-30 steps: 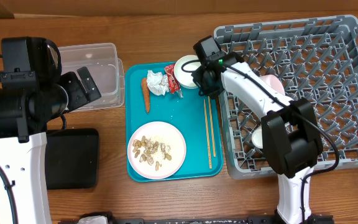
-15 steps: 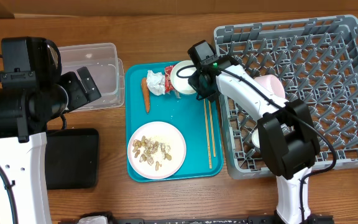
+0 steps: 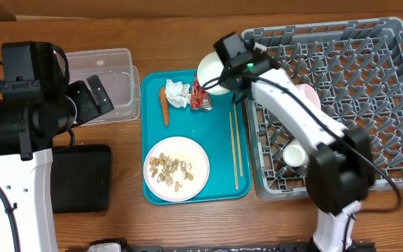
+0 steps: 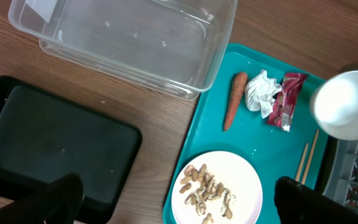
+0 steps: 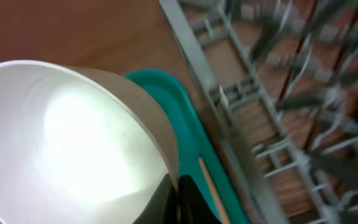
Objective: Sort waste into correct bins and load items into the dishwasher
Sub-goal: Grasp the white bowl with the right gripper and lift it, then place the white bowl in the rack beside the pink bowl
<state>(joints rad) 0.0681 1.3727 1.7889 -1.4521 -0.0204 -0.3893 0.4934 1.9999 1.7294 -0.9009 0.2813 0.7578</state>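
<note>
Right gripper (image 5: 176,194): jaws closed, pinching the rim of the white bowl (image 3: 213,71). The bowl is held tilted over the far right corner of the teal tray (image 3: 219,140), just beside the left edge of the dish rack (image 3: 369,105).

Left gripper (image 3: 95,96): jaws spread wide, holding nothing, beside the clear tub (image 3: 114,73).

On the teal tray:
- far end: carrot (image 3: 164,106), paper wad (image 3: 176,93), red wrapper (image 3: 200,96)
- near end: plate (image 3: 196,155) with food scraps (image 3: 170,170)
- right side: chopsticks (image 3: 236,150)
</note>
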